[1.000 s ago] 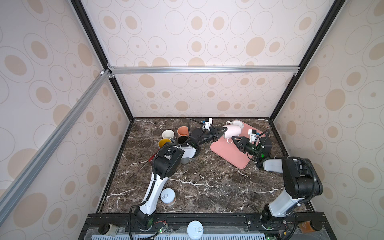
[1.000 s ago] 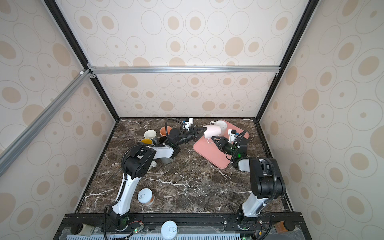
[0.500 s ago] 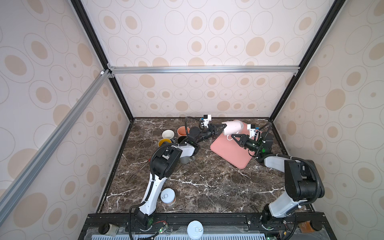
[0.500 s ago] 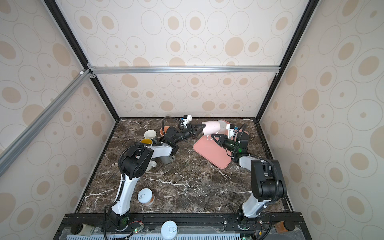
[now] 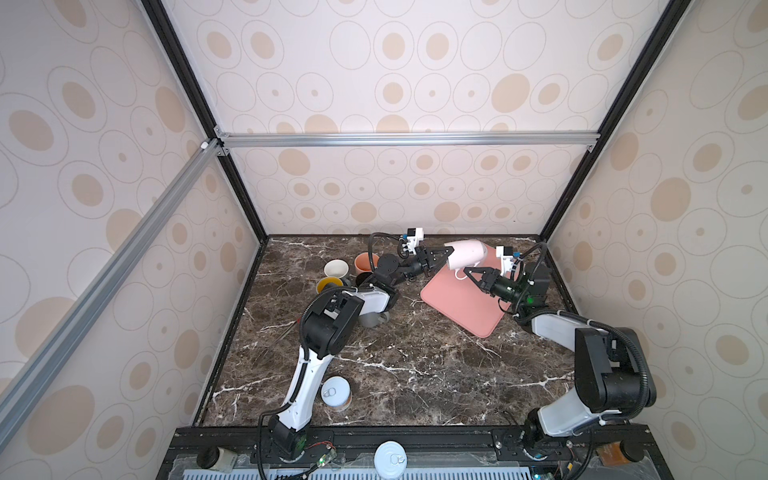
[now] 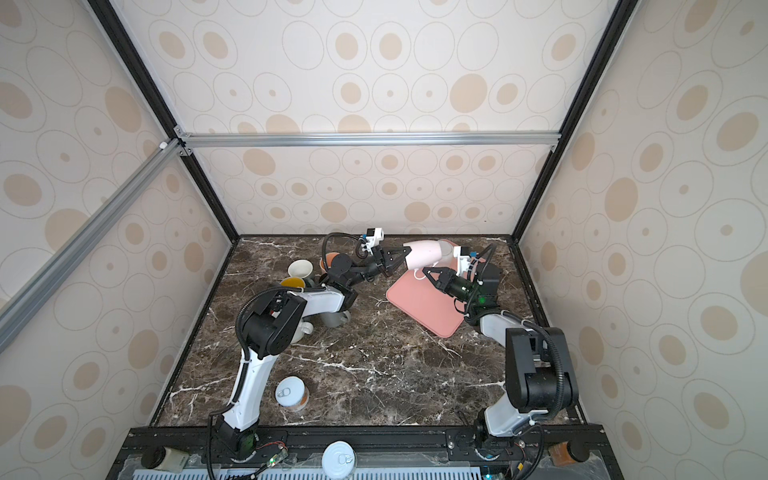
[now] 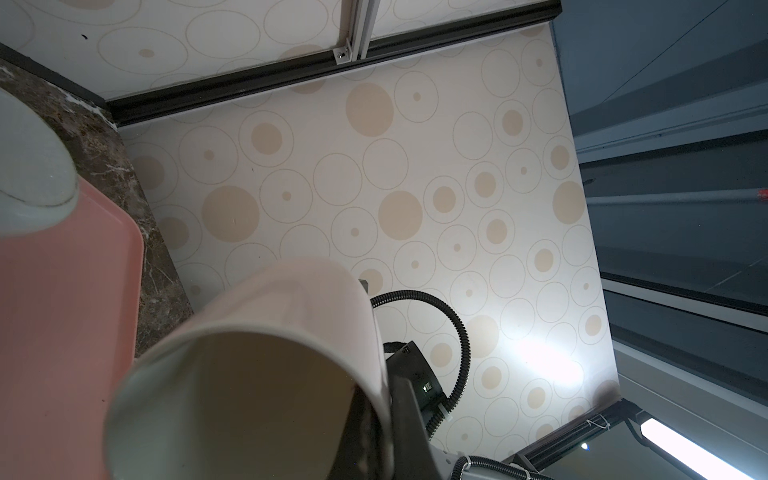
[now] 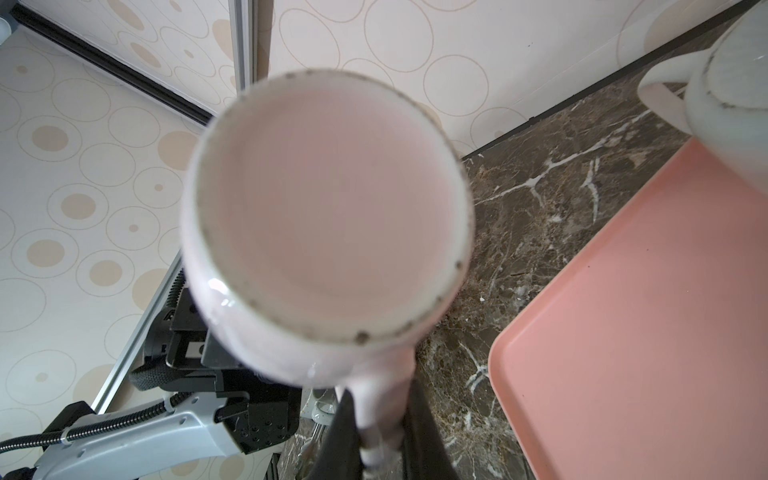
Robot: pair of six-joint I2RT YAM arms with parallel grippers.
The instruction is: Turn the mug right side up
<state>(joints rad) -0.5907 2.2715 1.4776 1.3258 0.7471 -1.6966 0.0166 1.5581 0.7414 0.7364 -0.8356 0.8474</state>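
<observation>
The dark marble surface carries a pink tray at its far right, and the two arms meet above the tray's far edge. The left gripper is pinched narrow onto the rim of the pink mug; the left wrist view shows one finger reaching inside the mouth. The right gripper is closed on the mug's handle, which runs down between its fingers in the right wrist view. The mug hangs clear of the tray, lying on its side in the air, with its mouth toward the left gripper and its base toward the right wrist camera. On that evidence the turn looks about half done, since the mug is lifted and tipped to horizontal. What remains is to swing the mouth upward, set the base down and let go. A second pale mug seems to sit upside down on the tray nearby, though the frame edge cuts it off. No brand, label or writing can be read on the mug or the tray. The can near the front shows only its pull-tab lid.
</observation>
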